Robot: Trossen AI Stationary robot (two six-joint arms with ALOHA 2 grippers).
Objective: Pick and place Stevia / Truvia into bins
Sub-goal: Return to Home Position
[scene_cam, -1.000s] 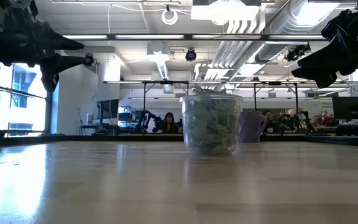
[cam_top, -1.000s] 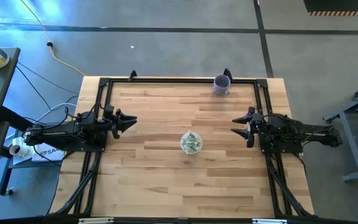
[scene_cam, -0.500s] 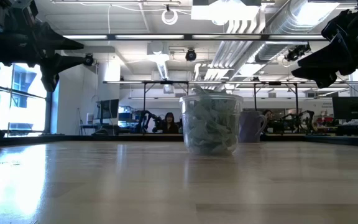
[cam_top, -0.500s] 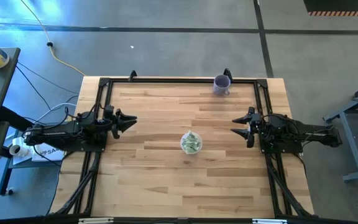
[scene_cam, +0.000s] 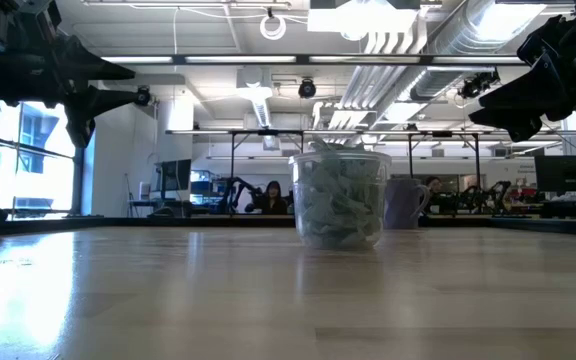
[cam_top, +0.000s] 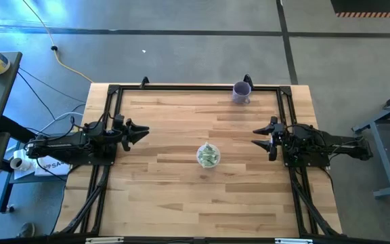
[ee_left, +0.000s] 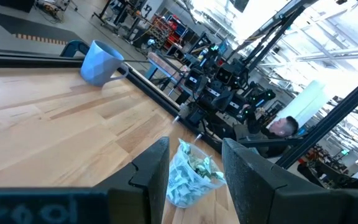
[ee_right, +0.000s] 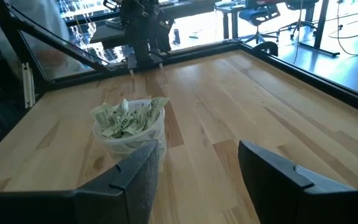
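- Centrally on the pale wooden table stands the small round clear plastic cup. It is heaped past its rim with pale green and white paper sachets, whose print is too small to read.
- The left gripper hangs over the table's left edge, its two dark fingers parted and empty, pointing at the cup.
- The right gripper hangs over the right edge, its fingers likewise spread with nothing between them.
- A pale lilac-blue mug sits at the far edge toward the right corner, well apart from the cup.
- Black frame rails line the far, left and right edges. Bare wood lies open on every side of the cup, widest toward the near edge.
- A white sheet under the left arm's base shows the letters "SA"; the rest is hidden.
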